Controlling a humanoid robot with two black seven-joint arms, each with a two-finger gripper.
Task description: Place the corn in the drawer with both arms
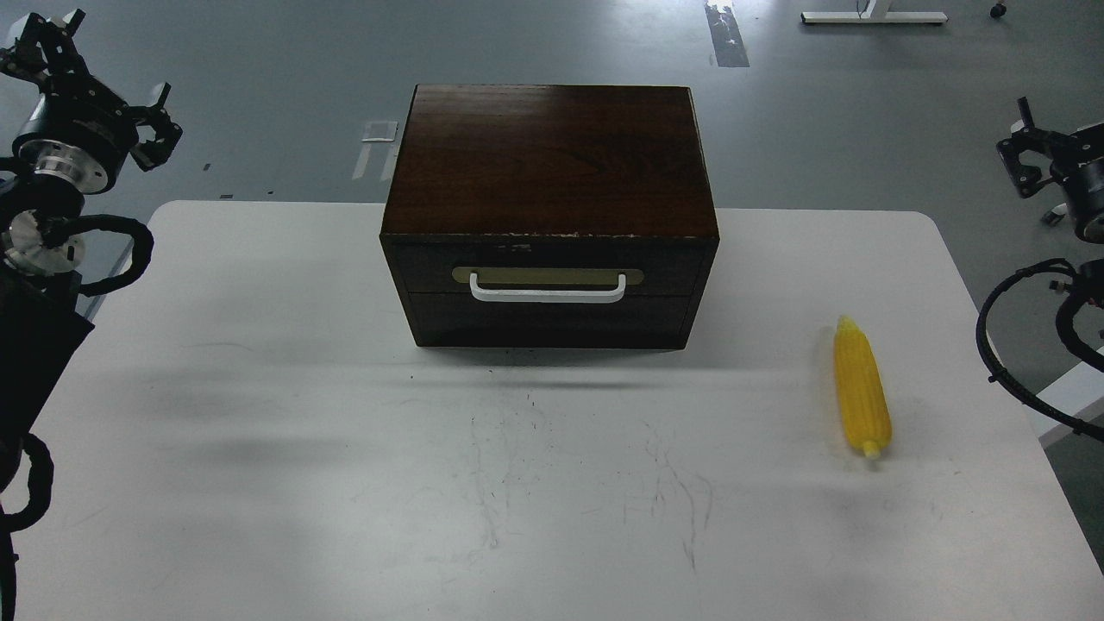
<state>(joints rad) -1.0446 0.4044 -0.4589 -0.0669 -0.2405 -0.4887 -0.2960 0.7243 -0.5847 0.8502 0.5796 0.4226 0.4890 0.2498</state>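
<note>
Bright yellow corn (862,388) lies on a white table (259,431); the dark brown drawer (549,274) carries a white handle (548,291).
</note>
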